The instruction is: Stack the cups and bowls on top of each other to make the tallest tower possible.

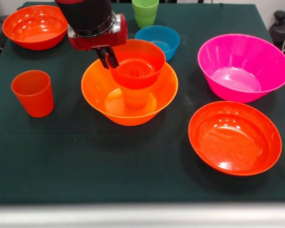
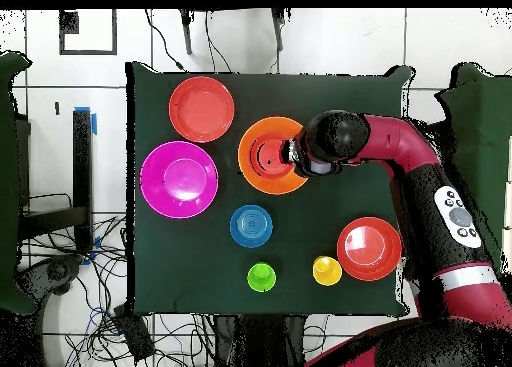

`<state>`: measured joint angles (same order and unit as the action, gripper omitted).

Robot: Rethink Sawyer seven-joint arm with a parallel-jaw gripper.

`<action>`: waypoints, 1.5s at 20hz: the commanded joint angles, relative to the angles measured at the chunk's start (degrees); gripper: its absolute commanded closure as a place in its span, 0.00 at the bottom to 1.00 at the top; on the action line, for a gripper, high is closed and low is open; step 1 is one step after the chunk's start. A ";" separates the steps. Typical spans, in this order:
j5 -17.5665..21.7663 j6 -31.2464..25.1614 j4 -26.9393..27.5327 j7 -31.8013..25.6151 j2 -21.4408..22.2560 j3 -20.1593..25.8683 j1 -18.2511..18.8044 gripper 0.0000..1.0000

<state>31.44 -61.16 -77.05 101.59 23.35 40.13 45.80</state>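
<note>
A large orange bowl [image 1: 104, 97] [image 2: 256, 173] stands mid-table with an orange cup [image 1: 135, 99] upright inside it. A small red-orange bowl [image 1: 140, 64] [image 2: 268, 153] sits on top of that cup, forming a short tower. My gripper [image 1: 108, 59] [image 2: 293, 155] is at this small bowl's left rim in the front view, its fingers close together on the rim. A red-orange cup [image 1: 33, 92] stands alone at the left. A green cup [image 1: 145, 12] [image 2: 261, 277] and a yellow cup [image 2: 327, 270] stand near the robot's side.
A small blue bowl [image 1: 165, 35] [image 2: 251, 225] lies just behind the tower. A magenta bowl [image 1: 242, 66] [image 2: 179, 179] is at the right. Wide red-orange bowls sit at front right [image 1: 234, 137] [image 2: 201, 108] and back left [image 1: 34, 26] [image 2: 368, 248].
</note>
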 commanded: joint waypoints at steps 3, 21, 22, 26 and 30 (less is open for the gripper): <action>2.91 -4.09 2.88 -18.20 -1.48 1.04 -1.86 1.00; 2.83 -3.81 2.13 -16.87 -1.42 0.53 -1.83 0.00; 2.88 -3.54 2.10 -16.98 -1.46 0.61 -1.77 0.00; 2.95 -3.73 2.23 -17.13 -1.38 0.68 -1.99 0.00; 2.57 -3.96 1.05 -16.41 -0.51 0.65 -1.96 0.00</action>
<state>31.44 -61.28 -77.01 101.59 23.32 40.14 45.80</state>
